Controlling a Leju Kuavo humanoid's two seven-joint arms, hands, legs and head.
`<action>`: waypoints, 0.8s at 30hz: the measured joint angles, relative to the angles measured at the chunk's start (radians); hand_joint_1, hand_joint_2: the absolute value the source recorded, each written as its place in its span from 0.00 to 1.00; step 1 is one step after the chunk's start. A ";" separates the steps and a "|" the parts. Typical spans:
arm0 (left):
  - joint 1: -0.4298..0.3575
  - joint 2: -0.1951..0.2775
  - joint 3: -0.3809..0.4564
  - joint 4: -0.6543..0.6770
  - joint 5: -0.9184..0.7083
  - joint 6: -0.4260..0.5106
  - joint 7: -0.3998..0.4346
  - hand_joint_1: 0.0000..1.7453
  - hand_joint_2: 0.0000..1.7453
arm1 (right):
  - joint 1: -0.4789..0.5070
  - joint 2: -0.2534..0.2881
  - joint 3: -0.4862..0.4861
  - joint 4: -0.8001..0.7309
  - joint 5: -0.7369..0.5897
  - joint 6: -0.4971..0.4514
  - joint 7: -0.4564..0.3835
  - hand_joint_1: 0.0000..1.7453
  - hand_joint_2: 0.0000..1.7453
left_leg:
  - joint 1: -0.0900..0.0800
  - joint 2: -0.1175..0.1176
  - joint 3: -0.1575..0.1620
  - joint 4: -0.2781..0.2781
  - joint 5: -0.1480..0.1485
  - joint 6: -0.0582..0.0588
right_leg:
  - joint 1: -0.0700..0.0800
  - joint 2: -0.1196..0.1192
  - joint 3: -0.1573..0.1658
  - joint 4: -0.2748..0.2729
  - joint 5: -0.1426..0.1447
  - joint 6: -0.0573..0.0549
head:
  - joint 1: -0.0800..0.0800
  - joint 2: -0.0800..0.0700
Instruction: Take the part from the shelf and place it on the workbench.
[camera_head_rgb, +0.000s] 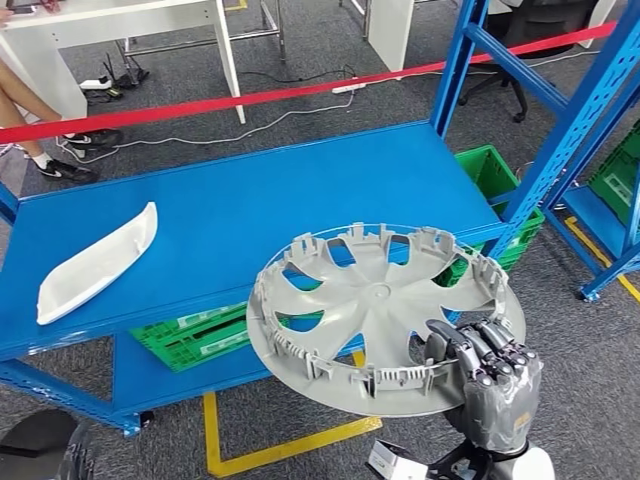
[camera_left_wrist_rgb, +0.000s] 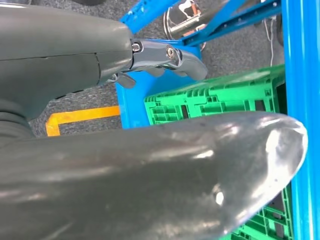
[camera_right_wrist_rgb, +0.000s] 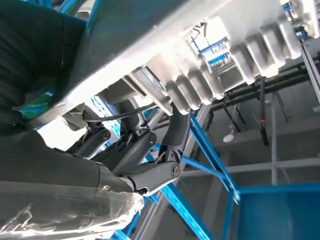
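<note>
Head view: our right hand (camera_head_rgb: 490, 375) grips the near right rim of a round grey plastic wheel cover (camera_head_rgb: 377, 310), its dark fingers (camera_head_rgb: 483, 345) curled over the edge and into a spoke opening. We hold the cover roughly level, inner side up with its clip tabs showing, above the front right edge of the blue metal shelf deck (camera_head_rgb: 249, 200). A white curved plastic trim piece (camera_head_rgb: 98, 262) lies on the deck's left part, well apart from the cover. Green plastic crates (camera_head_rgb: 196, 335) sit on the lower level beneath the deck, and another (camera_head_rgb: 498, 180) stands beside the blue upright (camera_head_rgb: 453, 70). A red tape barrier (camera_head_rgb: 226, 100) crosses the background.

Right wrist view: our fingers (camera_right_wrist_rgb: 170, 150) hook up over the cover's ribbed grey rim (camera_right_wrist_rgb: 211, 75).

Left wrist view: our left hand (camera_left_wrist_rgb: 113, 55) hangs beside a green crate (camera_left_wrist_rgb: 219, 97), one finger (camera_left_wrist_rgb: 170, 55) extended, holding nothing.
</note>
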 joint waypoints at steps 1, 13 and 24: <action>0.002 -0.001 -0.006 -0.005 0.006 0.002 0.000 0.00 0.00 | 0.003 0.005 -0.007 -0.003 -0.007 0.000 -0.012 1.00 1.00 | 0.002 0.001 -0.010 -0.001 0.010 0.004 | -0.001 -0.001 -0.015 0.045 -0.046 0.004 | 0.001 0.000; 0.025 -0.002 -0.087 -0.068 0.030 0.004 0.000 0.00 0.00 | 0.022 0.045 -0.054 -0.024 -0.054 0.000 -0.086 1.00 1.00 | -0.002 0.000 -0.111 0.014 0.108 -0.025 | 0.001 -0.004 0.191 -0.070 -0.104 -0.012 | 0.000 0.000; 0.026 -0.001 -0.153 -0.078 0.010 -0.005 0.000 0.00 0.00 | 0.050 0.080 -0.107 -0.039 -0.080 0.000 -0.134 1.00 1.00 | 0.008 -0.002 -0.026 0.111 -0.016 -0.044 | -0.002 -0.005 0.074 -0.061 0.000 -0.025 | -0.009 0.000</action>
